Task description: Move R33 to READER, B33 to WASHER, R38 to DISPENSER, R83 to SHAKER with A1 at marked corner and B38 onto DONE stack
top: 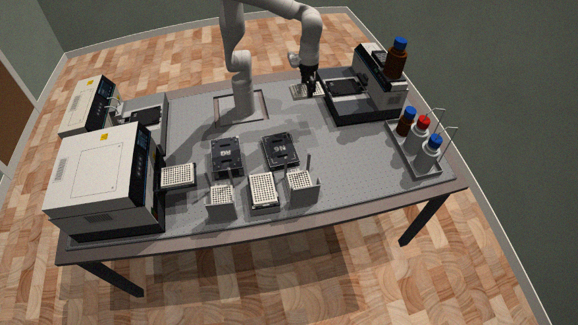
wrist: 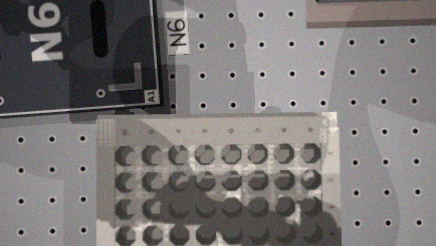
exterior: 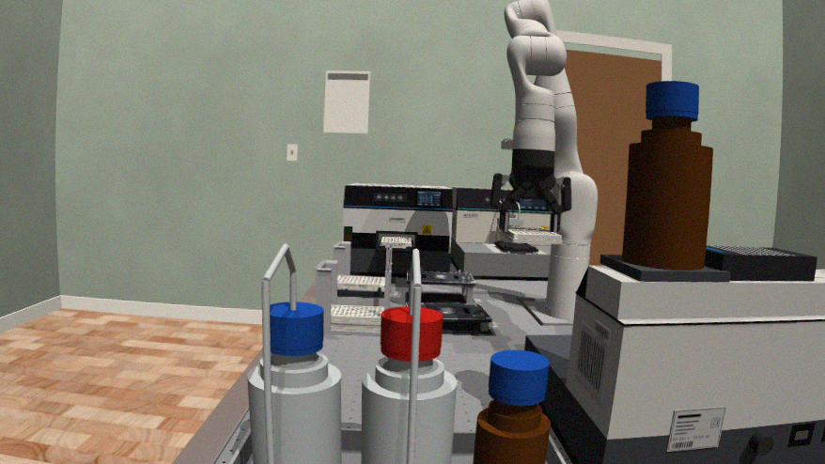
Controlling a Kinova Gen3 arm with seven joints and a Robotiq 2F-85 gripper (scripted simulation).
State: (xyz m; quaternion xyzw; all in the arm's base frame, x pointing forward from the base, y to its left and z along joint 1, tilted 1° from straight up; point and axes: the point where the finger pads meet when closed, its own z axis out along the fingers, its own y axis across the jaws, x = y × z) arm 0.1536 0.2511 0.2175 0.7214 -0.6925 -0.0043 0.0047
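Note:
My gripper (top: 308,89) (exterior: 530,222) is shut on the long sides of a white well plate (top: 298,91) (exterior: 535,235) (wrist: 220,185) and holds it level above the deck, at the back right of the table. Its label is not readable. The plate hangs just left of the black nest (top: 343,87) of the instrument at the back right (top: 380,80); that nest looks dark. The N6 nest (top: 281,152) (wrist: 75,55) is bare. One white plate (top: 176,175) sits on the tray of the big front-left instrument. Another (top: 262,188) sits on the front-middle station. My fingers do not show in the wrist view.
Two stack racks (top: 221,202) (top: 302,189) with plates flank the front-middle station. The RG nest (top: 226,152) is bare. The back-left instrument's nest (top: 145,116) looks dark. A bottle rack (top: 420,141) stands at the right edge and a brown bottle (top: 395,60) on the back-right instrument.

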